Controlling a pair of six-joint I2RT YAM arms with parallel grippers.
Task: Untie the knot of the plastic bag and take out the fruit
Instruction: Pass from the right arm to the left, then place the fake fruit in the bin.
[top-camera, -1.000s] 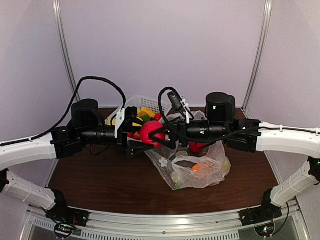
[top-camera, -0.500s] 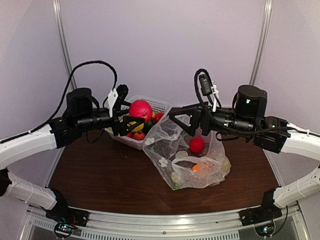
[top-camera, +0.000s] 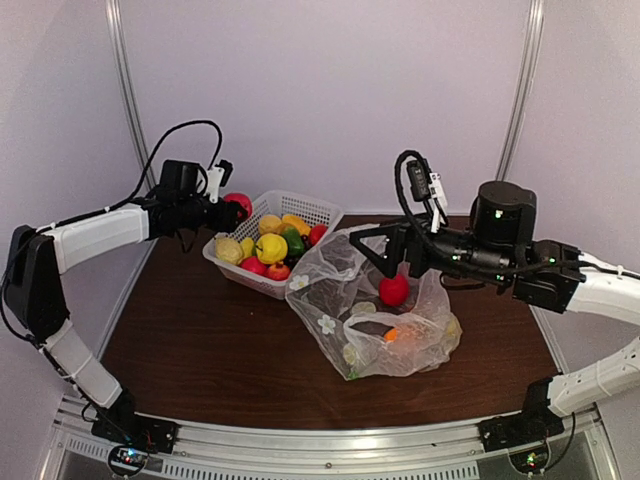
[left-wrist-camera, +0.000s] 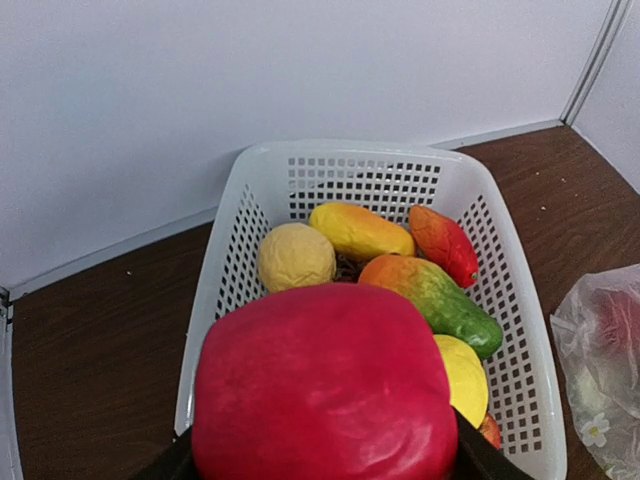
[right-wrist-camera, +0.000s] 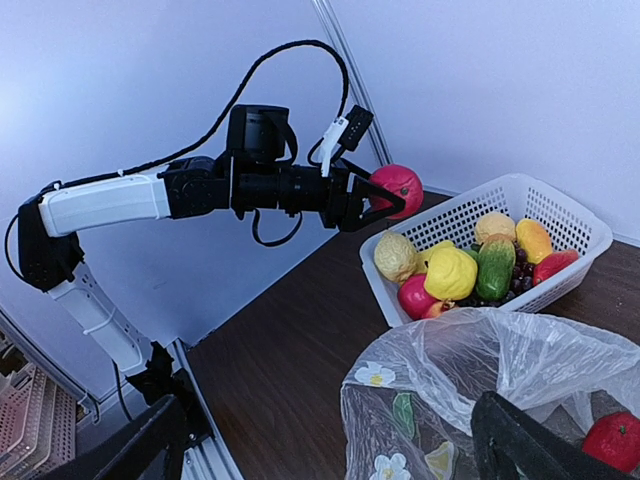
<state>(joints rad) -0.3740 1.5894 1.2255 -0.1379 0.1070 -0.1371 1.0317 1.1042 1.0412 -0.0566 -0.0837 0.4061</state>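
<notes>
A red fruit (left-wrist-camera: 325, 390) is pinched in the left hand (top-camera: 231, 206), which is held high at the upper left of the top view, by the left corner of the white basket (left-wrist-camera: 340, 148). The basket lies below and ahead of that hand, its long axis running away from it, so a short reach forward is probably needed before release. The right hand (top-camera: 386, 254) is spread wide above the open plastic bag (top-camera: 330, 300), centre right on the counter (top-camera: 200, 340), and is nearer to a second red fruit (top-camera: 394, 290) inside. No knot can be made out.
</notes>
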